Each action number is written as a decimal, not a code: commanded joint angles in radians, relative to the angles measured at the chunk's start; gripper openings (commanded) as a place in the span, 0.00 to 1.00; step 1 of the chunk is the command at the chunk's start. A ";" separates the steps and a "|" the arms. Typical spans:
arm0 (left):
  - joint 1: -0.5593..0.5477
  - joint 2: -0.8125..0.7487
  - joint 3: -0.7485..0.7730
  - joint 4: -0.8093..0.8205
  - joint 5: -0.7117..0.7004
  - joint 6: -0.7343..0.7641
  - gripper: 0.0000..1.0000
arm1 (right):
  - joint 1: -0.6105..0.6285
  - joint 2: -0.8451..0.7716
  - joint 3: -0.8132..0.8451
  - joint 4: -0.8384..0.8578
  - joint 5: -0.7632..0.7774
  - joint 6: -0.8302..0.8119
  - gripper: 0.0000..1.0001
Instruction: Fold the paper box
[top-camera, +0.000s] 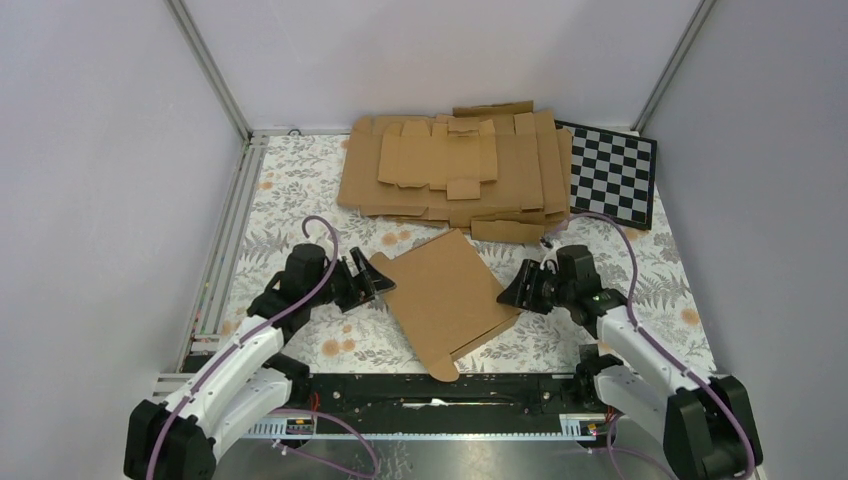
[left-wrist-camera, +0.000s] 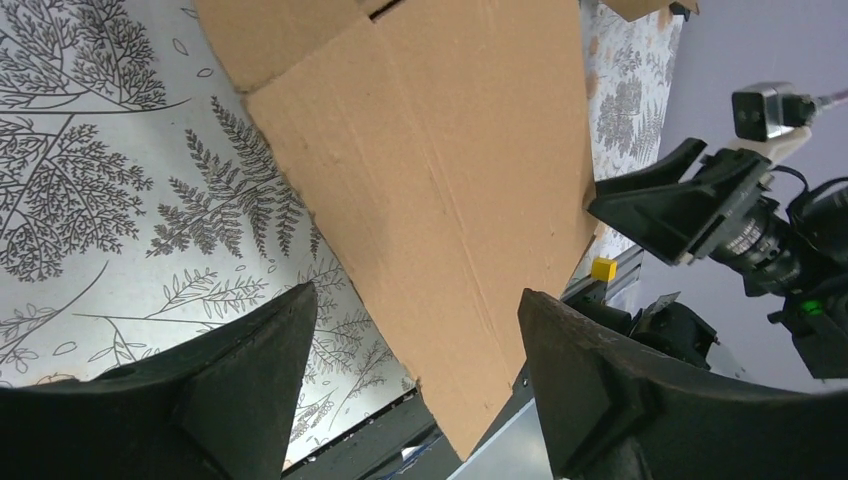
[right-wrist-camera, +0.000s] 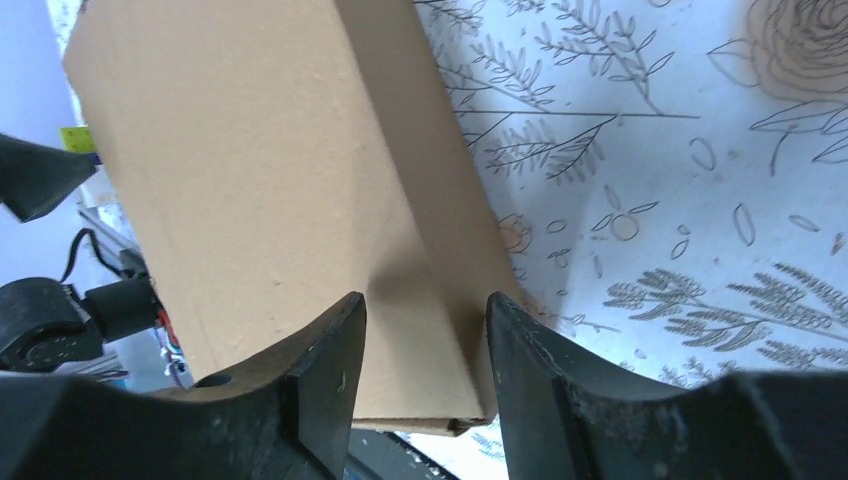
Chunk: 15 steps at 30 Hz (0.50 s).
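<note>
Both arms stretched low, wrists angled inward — left gripper (top-camera: 370, 282) spread wide, right gripper (top-camera: 506, 292) narrower, w/ a slim gap between fingers.

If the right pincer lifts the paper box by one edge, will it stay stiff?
Probably light: the paper box is thin, partly folded cardboard. It will likely hinge along its visible creases, not stay rigid. Held only by the right pincer, the far end may sag.

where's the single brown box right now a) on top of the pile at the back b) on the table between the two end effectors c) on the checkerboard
b: the paper box lies between the left end effector and the right end effector, apart from the pile of blanks and the checkerboard behind it.
</note>
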<state>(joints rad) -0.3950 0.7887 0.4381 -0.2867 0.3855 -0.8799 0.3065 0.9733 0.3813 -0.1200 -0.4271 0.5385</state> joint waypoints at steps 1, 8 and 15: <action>0.019 0.015 0.043 0.025 0.038 0.002 0.75 | 0.000 -0.085 0.029 -0.062 -0.034 0.027 0.58; 0.033 -0.137 0.011 -0.134 -0.125 -0.083 0.57 | 0.001 0.010 0.133 -0.024 0.051 0.013 0.66; 0.035 -0.235 -0.048 -0.209 -0.182 -0.150 0.11 | 0.001 0.158 0.139 0.126 0.019 0.046 0.55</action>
<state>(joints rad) -0.3656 0.5812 0.4255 -0.4572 0.2497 -0.9783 0.3065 1.0706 0.4892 -0.0940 -0.4026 0.5644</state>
